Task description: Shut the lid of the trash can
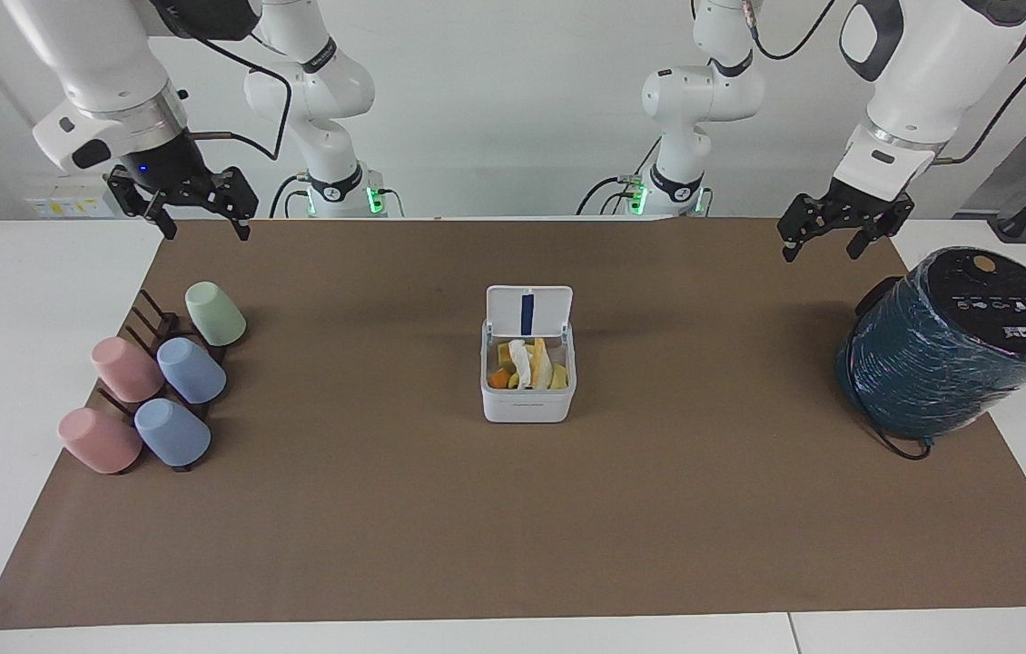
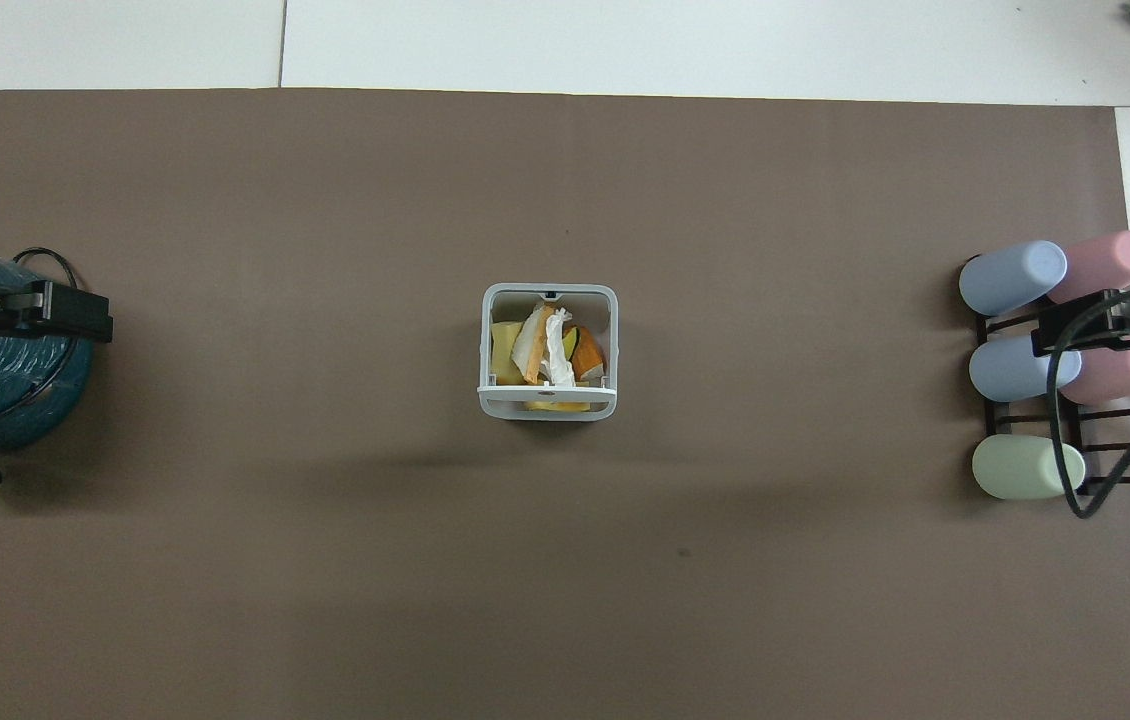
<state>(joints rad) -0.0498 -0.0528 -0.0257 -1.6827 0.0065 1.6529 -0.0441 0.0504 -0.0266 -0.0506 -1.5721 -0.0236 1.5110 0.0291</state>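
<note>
A flat brown mat (image 1: 513, 509) covers the white tabletop (image 1: 23, 363). In its middle sits the small white square plastic trash can (image 1: 527, 402), its flat white lid (image 1: 528, 312) standing up. The left gripper (image 1: 843, 228) and the right gripper (image 1: 195, 206) hang spread and empty, well apart from it.

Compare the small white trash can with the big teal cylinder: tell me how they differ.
The trash can is a small white square box; the teal cylinder is far larger, round and dark. The trash can stands upright mid-mat with its lid raised, scraps showing inside; the cylinder stands upright too, black top closed, at the left arm's end. Neither is touched by a gripper.
</note>
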